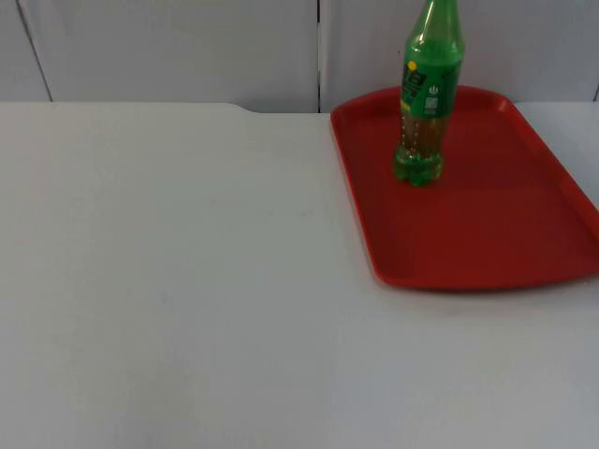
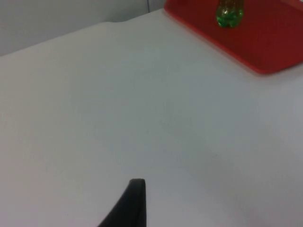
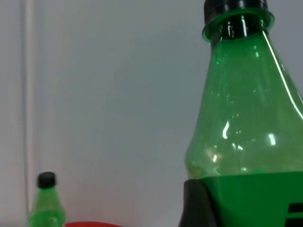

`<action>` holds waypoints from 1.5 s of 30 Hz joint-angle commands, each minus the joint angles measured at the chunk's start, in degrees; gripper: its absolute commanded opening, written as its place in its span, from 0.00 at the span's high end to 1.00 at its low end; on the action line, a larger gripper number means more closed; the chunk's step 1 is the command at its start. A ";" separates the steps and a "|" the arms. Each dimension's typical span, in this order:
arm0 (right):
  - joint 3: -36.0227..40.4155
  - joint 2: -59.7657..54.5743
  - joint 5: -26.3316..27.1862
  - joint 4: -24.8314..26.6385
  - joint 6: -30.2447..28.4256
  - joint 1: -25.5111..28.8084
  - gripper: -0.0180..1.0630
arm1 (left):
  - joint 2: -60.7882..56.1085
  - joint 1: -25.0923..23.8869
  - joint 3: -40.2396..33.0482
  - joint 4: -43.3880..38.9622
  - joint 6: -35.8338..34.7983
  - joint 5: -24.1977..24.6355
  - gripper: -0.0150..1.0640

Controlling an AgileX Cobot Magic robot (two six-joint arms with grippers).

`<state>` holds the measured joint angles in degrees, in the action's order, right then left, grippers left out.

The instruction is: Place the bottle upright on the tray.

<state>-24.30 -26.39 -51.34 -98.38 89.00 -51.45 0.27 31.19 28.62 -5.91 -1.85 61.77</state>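
Observation:
A green plastic bottle (image 1: 429, 94) with a black cap and a green label stands upright on the red tray (image 1: 496, 234), near its far left part. The tray lies at the table's right, against the grey wall. My left gripper (image 2: 130, 208) hangs over bare white table, well away from the tray (image 2: 265, 52) and the bottle's base (image 2: 229, 14). My right gripper (image 3: 196, 208) is close in front of a second green bottle's upper body (image 3: 241, 123), level with its shoulder and label. Whether it touches that bottle cannot be made out.
The white table top (image 1: 168, 281) spreads wide to the left of and in front of the tray. The grey partition wall (image 1: 187, 47) closes the far edge. A small green bottle shape (image 3: 46, 205) shows against the wall, the bottle on the tray.

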 commanded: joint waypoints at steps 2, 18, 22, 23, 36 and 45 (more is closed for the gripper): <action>0.84 -0.02 -3.34 -1.57 3.39 -0.29 0.98 | -0.27 0.15 -0.32 -0.30 -0.06 -0.14 0.01; -6.98 -0.33 14.80 -1.57 3.69 -0.29 0.98 | -0.27 0.15 -0.32 -0.30 -0.06 -0.14 0.01; -12.65 -3.75 7.90 1.49 -1.33 -0.29 0.98 | -0.27 0.15 -0.32 -0.30 -0.06 -0.14 0.01; -15.20 -5.69 5.00 3.92 -5.05 -0.29 0.98 | -0.27 0.15 -0.32 -0.30 -0.06 -0.14 0.01; -42.03 -31.97 5.07 28.99 -22.64 -0.29 0.98 | -0.27 0.15 -0.32 -0.36 -0.06 -0.14 0.01; -41.91 -33.48 34.25 38.62 -22.41 4.33 0.98 | -0.27 0.15 -0.32 -0.36 -0.06 -0.14 0.01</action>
<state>-65.66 -59.74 -23.03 -60.23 67.22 -48.05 0.27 31.19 28.62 -5.91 -1.85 61.77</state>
